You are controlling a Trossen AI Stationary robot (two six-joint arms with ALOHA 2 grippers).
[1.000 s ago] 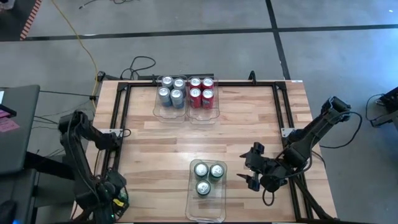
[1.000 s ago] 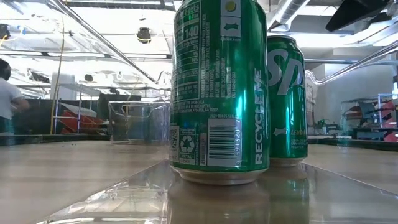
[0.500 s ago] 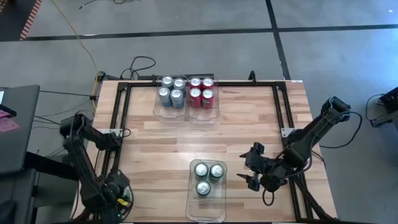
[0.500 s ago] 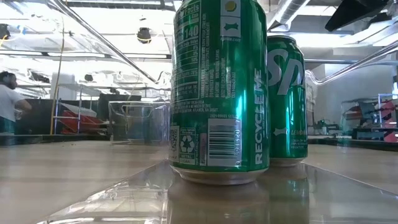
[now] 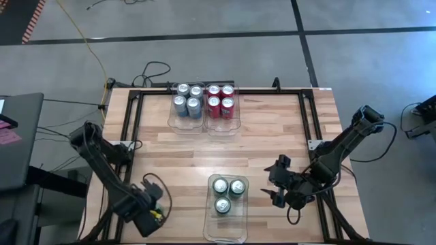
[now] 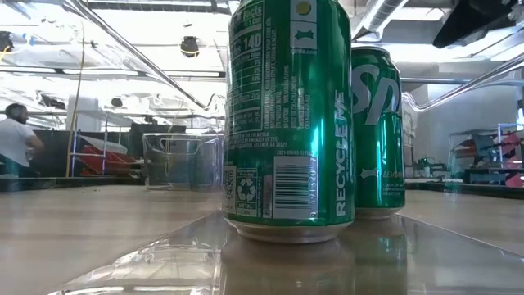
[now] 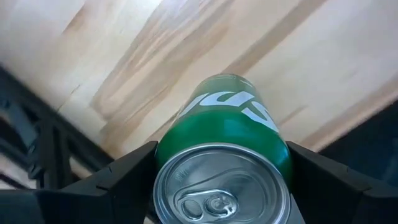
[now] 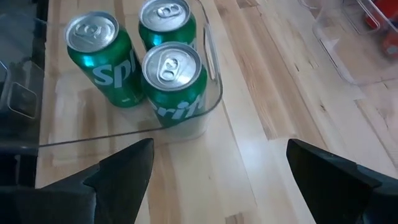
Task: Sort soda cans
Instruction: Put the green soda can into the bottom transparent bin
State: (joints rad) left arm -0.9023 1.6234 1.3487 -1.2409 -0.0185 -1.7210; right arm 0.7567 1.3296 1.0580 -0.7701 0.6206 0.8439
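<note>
Since a second ago the left gripper (image 5: 146, 216) has swung in over the table's near-left corner; its wrist view shows it clamped on the fourth green can (image 7: 222, 146), while the right wrist view shows the right gripper (image 8: 217, 163) spread empty beside the near bin (image 8: 211, 56), whose open near end looks the safest drop.

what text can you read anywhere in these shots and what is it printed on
"RECYCLE ME": running up the near green can in the low view.
"140": near the top of that same can.
"SP": start of the logo on the green can behind it.
"Spri": partial logo on the green cans in the clear bin, right wrist view.
The fine print and barcode digits on the near can are too small to read.
</note>
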